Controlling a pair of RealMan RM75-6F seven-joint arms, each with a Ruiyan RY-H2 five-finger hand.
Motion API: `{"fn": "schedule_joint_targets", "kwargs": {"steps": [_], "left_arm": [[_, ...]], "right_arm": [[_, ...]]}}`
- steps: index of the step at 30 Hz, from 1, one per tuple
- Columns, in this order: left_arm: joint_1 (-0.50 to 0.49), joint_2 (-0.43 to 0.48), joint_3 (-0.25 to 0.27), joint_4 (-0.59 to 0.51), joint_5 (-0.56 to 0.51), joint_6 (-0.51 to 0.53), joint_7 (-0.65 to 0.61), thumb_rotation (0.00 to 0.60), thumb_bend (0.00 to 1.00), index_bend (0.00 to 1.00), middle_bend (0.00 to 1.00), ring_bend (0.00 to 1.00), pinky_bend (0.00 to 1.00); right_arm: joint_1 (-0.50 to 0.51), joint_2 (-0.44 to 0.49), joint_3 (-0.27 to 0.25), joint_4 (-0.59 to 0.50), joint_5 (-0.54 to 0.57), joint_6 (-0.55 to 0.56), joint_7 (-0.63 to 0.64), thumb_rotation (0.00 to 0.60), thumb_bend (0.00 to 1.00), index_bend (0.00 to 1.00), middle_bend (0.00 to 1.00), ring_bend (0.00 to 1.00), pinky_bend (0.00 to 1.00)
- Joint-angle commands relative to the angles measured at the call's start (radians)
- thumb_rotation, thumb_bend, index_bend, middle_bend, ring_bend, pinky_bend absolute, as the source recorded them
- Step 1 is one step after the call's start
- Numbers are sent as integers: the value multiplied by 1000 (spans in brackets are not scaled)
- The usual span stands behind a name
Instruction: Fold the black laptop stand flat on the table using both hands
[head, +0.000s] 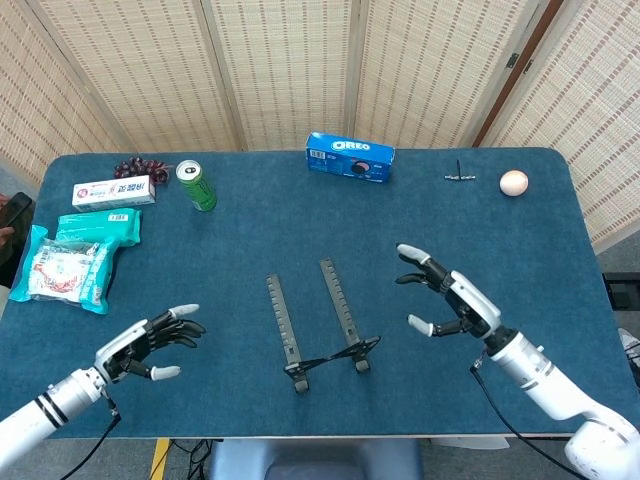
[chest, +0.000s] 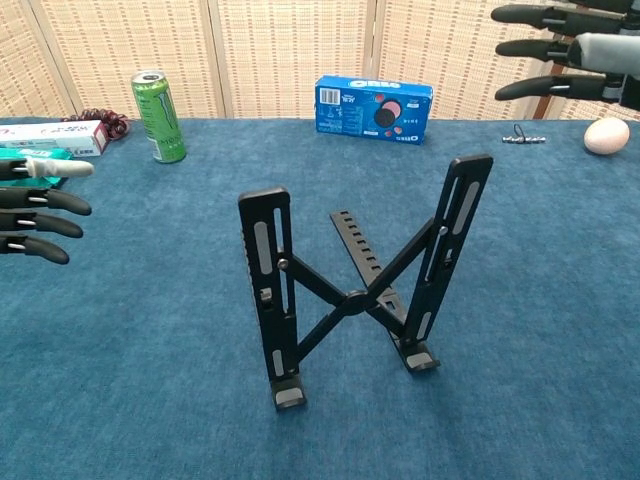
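Currently the black laptop stand stands unfolded near the table's front-centre, its toothed rails running roughly toward 12 o'clock. From it, the right hand hangs at about 3 o'clock, fingers spread, holding nothing, and looks the nearer. The left hand hovers at about 8 o'clock, also empty with fingers apart, farther off.

This looks like a robot test room, not a home. A table covered in dark blue felt-like cloth stands before folding screens of woven beige reed panels. Around its edges sits an unrelated mix of goods (blue Oreo biscuit box, green drink can, pale egg, red-and-white toothpaste carton).
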Motion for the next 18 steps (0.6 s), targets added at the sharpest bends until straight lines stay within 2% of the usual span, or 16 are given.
{"fn": "schedule_joint_targets", "kwargs": {"steps": [1, 6, 11, 18], "left_arm": [[-82, -58, 42, 44, 39, -27, -92, 600, 151, 139, 290, 279, 282], [-157, -120, 60, 93, 29, -57, -226, 600, 151, 139, 295, 285, 306], [-207, -175, 68, 144, 23, -45, -322, 600, 151, 131, 295, 276, 315], [-277, -241, 99, 180, 30, -52, -403, 600, 152, 31, 214, 175, 317]], "right_arm": [[-6, 9, 5, -5, 3, 2, -4, 600, 229, 0, 0, 0, 212], [-21, 21, 6, -16, 5, 1, -26, 600, 229, 0, 0, 0, 212], [-34, 30, 9, -23, 6, 2, -34, 600, 229, 0, 0, 0, 212], [-48, 38, 13, -24, 4, 0, -37, 600, 229, 0, 0, 0, 212]]}}
